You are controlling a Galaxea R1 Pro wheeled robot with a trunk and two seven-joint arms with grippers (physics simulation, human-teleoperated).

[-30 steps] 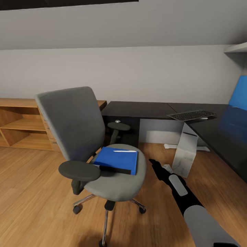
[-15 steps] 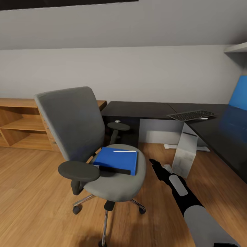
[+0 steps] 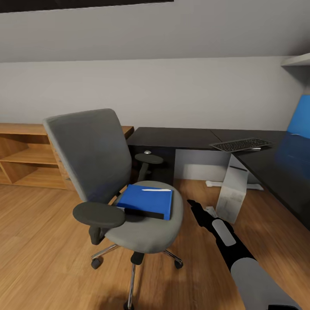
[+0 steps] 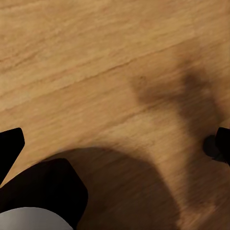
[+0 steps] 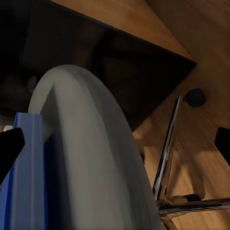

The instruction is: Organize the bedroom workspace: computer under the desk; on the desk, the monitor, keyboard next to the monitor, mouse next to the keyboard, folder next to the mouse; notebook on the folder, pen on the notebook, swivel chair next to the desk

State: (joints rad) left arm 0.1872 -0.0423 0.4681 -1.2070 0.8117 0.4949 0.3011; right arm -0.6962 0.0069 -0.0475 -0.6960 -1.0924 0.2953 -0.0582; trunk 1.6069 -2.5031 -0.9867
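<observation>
One arm (image 3: 224,234) reaches low — jaws beside swivel chair (image 3: 112,181).

So the swivel chair (image 3: 129,202) sits on the wood floor (image 3: 38,241), and its seat has the blue folder (image 3: 146,200) lying flat with a dark front edge and a white pen (image 3: 157,189) on top. The black desk (image 3: 181,137) carries the keyboard (image 3: 240,144) near its inner corner.

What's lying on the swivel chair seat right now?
On the swivel chair seat lies the blue folder, with a white pen on top. The folder's front edge is dark.
</observation>
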